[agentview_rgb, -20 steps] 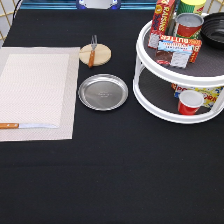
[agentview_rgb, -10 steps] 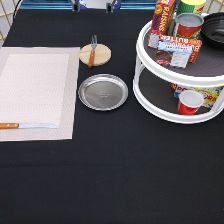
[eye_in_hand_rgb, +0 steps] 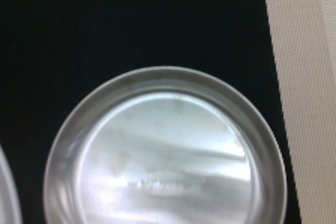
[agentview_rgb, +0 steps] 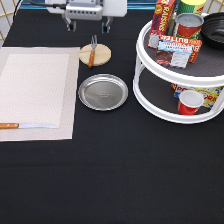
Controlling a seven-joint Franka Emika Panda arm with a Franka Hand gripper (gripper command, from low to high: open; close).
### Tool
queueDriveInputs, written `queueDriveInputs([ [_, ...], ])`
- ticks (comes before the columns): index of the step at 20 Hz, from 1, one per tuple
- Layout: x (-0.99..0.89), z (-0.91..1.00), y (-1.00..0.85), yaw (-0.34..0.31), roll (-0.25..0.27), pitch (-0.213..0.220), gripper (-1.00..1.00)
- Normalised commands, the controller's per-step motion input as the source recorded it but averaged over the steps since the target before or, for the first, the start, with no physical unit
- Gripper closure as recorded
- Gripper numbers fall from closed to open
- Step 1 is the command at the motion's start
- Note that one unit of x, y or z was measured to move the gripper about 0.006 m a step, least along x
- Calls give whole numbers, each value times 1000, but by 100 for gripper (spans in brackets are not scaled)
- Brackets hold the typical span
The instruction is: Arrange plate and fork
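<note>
The round shiny silver plate (agentview_rgb: 103,92) lies on the black tablecloth, just to the right of the placemat. It also fills the wrist view (eye_in_hand_rgb: 165,160). The fork (agentview_rgb: 92,50), with an orange-brown handle and short silver tines, lies across the round pale wooden coaster (agentview_rgb: 97,55) above the plate. My gripper (agentview_rgb: 86,25) hangs at the exterior view's top, above the coaster and fork. It is open and empty, its two dark fingers wide apart.
A beige placemat (agentview_rgb: 35,90) covers the left side and also shows in the wrist view (eye_in_hand_rgb: 315,100). A wooden-handled knife (agentview_rgb: 25,125) lies on its lower part. A white two-tier turntable (agentview_rgb: 150,95) with cans, boxes and a red cup (agentview_rgb: 190,102) stands at the right.
My gripper has come down into the exterior view at the top, toward the coaster and fork. The plate, fork and knife have not moved.
</note>
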Motion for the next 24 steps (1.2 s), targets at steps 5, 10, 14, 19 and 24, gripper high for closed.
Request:
queueDriveInputs([
  [5, 642, -310, 66, 15, -12, 25, -100],
  [10, 473, -383, 17, 25, 2, 15, -100],
  [14, 285, -391, 80, 30, 17, 0, -100],
  [19, 270, -345, 177, 33, 29, 0, -100],
  [24, 165, -393, 79, 33, 60, 0, -100],
])
